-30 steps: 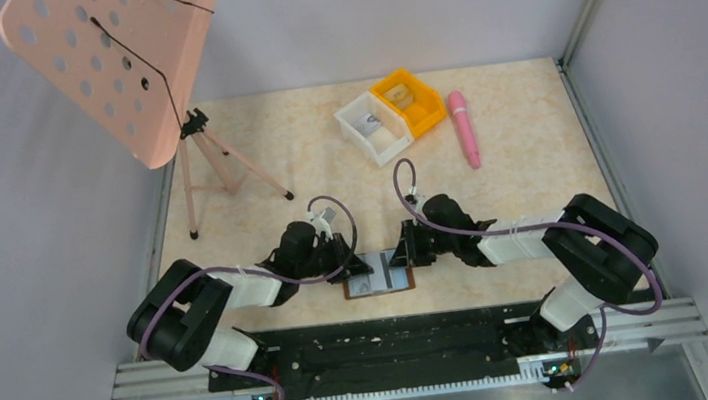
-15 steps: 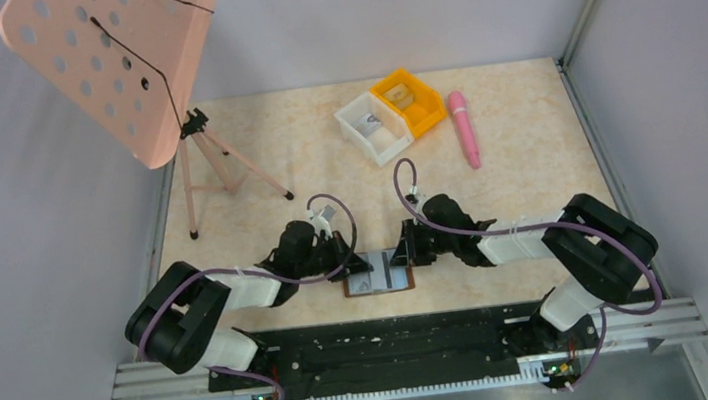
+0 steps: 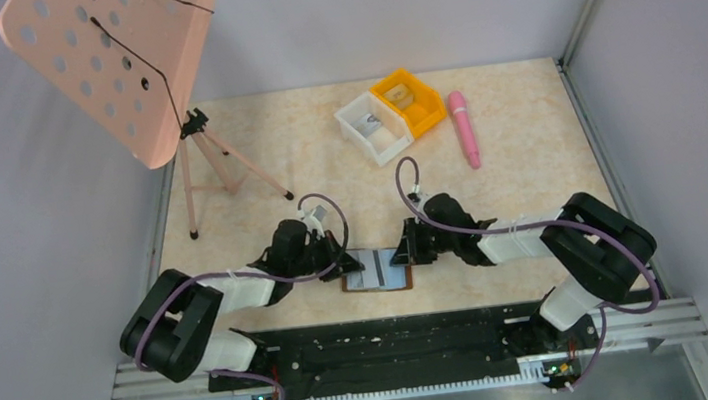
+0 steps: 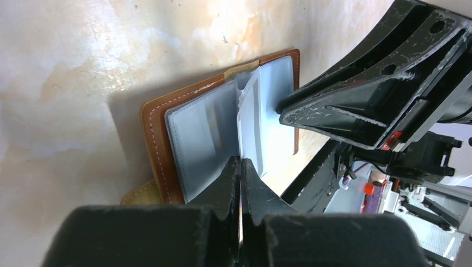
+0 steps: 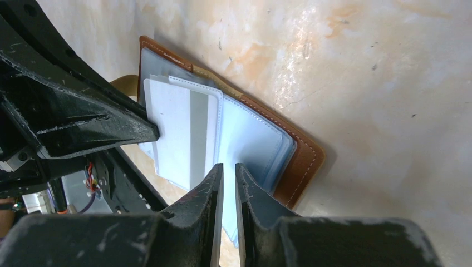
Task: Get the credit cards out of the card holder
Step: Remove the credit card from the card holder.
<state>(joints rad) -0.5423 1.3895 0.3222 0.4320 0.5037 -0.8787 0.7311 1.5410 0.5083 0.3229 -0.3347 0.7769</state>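
Beige marbled table inside grey walls; you have two arms on it, both reaching in to one card holder, which lies open flat near the front edge, midway between them, brown leather outside and pale blue-grey pockets facing up. Your left hand has its fingers pressed together at the edge of the pale leaves by the fold; whether a leaf or a card sits between them you cannot tell. Your right hand has its fingers almost together, with a pale pocket leaf of the card holder beneath them and nothing held between them. One credit card shows, whitish with a grey stripe, partly out of a pocket on the left arm's side; the tip of the left hand touches its outer edge. At the far side stand two bins touching each other, one white bin and one orange bin; one pink marker lies just beside them; one pink music stand stands at the far left.
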